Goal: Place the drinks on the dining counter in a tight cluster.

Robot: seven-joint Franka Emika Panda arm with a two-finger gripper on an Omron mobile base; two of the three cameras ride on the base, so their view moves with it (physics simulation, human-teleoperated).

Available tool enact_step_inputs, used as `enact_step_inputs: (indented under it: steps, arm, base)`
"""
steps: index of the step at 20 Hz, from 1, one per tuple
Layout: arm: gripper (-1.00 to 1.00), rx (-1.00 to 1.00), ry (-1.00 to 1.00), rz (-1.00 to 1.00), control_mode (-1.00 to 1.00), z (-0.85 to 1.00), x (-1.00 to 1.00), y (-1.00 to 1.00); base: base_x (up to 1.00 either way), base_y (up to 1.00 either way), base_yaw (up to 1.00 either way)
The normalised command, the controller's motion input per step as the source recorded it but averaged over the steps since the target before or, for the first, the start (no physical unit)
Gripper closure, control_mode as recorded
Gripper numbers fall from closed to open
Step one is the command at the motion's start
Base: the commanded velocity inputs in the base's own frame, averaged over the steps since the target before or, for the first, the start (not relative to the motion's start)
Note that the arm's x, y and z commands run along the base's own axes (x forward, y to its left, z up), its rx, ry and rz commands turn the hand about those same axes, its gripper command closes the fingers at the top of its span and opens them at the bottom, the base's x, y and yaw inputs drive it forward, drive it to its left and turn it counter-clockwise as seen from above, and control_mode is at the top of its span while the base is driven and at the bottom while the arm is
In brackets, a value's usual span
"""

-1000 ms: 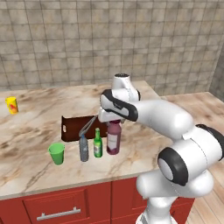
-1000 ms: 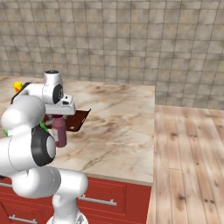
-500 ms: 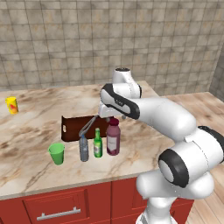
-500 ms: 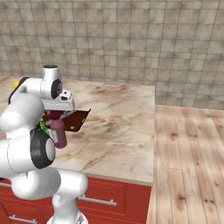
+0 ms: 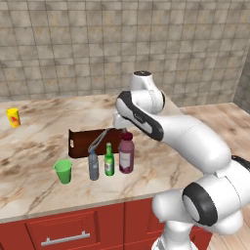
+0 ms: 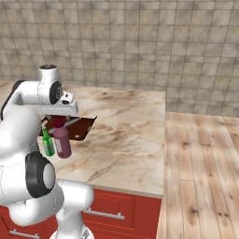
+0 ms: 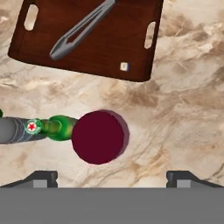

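Three drinks stand close together on the dining counter (image 5: 34, 146): a slim grey bottle (image 5: 93, 165), a small green bottle (image 5: 109, 160) and a wider maroon bottle (image 5: 126, 154). My gripper (image 5: 124, 130) hovers just above the maroon bottle's cap, open and holding nothing. Looking straight down in the hand view, the dark-red cap (image 7: 98, 137) lies between and ahead of my widely spread fingertips (image 7: 41, 178), with the green bottle (image 7: 59, 127) and grey bottle (image 7: 13, 130) beside it. From the right, the maroon bottle (image 6: 62, 140) and green bottle (image 6: 47, 142) stand under the gripper (image 6: 58, 116).
A dark brown board (image 5: 93, 141) with grey tongs (image 7: 81, 28) lies just behind the bottles. A green cup (image 5: 63, 171) stands left of the grey bottle, and a yellow cup (image 5: 13, 117) sits far left. The counter's edge (image 6: 163, 140) drops to wooden floor on the right.
The gripper has opened off the maroon bottle and risen above it. The bottle stays standing beside the green one.
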Motion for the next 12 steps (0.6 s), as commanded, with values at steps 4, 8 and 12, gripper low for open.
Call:
enact_step_inputs:
  steps: [4,8,12]
  arm:
    - [-1.0,0.04,-0.18,0.0,-1.0,0.05,-0.44,-0.4]
    - [-1.0,0.08,-0.15,0.0,-1.0,0.13,-0.52,-0.35]
    - [-1.0,0.03,-0.12,-0.03,-1.0,0.11,-0.69,-0.2]
  base:
    - [0.0,0.0,0.0]
    - [0.0,0.0,0.0]
    - [0.0,0.0,0.0]
